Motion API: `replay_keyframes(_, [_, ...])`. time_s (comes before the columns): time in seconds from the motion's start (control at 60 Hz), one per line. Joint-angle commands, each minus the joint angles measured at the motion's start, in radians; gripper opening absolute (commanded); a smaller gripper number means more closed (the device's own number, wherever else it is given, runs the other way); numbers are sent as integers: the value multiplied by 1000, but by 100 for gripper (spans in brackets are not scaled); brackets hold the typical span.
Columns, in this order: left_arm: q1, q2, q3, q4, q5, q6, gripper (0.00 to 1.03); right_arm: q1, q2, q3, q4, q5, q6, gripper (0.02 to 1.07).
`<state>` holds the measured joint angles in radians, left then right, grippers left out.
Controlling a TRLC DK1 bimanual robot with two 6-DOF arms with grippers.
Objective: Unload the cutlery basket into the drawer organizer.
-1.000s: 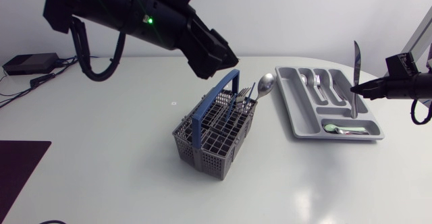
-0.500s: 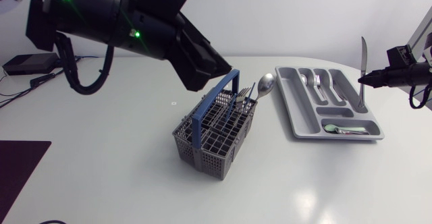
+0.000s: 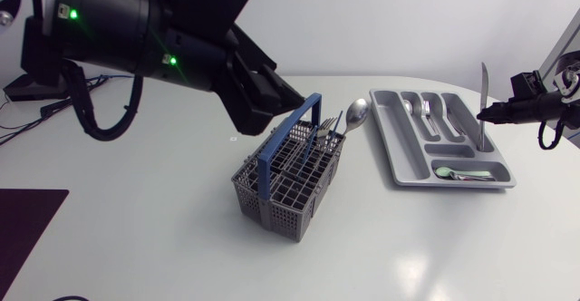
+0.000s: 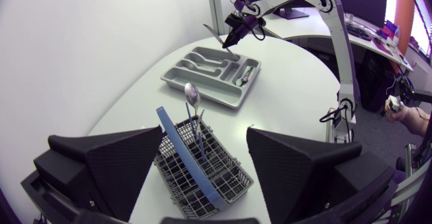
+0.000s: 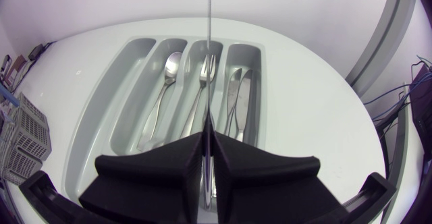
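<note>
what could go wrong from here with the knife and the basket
1. The right hand grips the knife upright near its middle; released like this, it may topple out of the organizer or land in the slot holding a fork, which it lines up with in the wrist view.
2. The open left hand hangs above the basket; coming down, it could hit the blue handle or the tall spoon and tip the basket.
</note>
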<state>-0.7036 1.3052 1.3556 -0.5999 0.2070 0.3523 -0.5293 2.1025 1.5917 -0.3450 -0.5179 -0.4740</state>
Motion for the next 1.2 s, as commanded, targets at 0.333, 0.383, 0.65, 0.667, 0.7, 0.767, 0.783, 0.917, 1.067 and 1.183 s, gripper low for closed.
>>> replay_keyframes(0.333, [-19,-24,-24,8,-1,11,98,18,123,60,24,59,51,8])
replay_keyframes(0.383, [-19,-24,-24,6,-1,11,98,18,134,67,26,76,54,8])
replay_keyframes(0.65, [-28,-38,-30,-3,-9,10,98,22,143,74,31,105,81,50])
replay_keyframes(0.667, [-28,-38,-30,-3,-9,10,98,22,140,73,31,105,81,53])
replay_keyframes(0.7, [-28,-43,-35,-3,-9,10,98,22,134,68,31,105,81,59])
replay_keyframes(0.767, [-25,-58,-52,-5,-11,10,98,23,113,56,31,105,86,75])
replay_keyframes(0.783, [-25,-64,-56,-5,-12,10,98,23,108,53,31,105,86,77])
replay_keyframes(0.917, [-27,-90,-85,-5,-17,11,98,23,45,4,40,99,84,78])
replay_keyframes(1.067, [-33,-127,-162,12,-37,33,98,48,-95,-124,51,52,74,78])
replay_keyframes(1.183, [-45,-147,-242,40,-44,51,98,84,-205,-228,49,9,66,78])
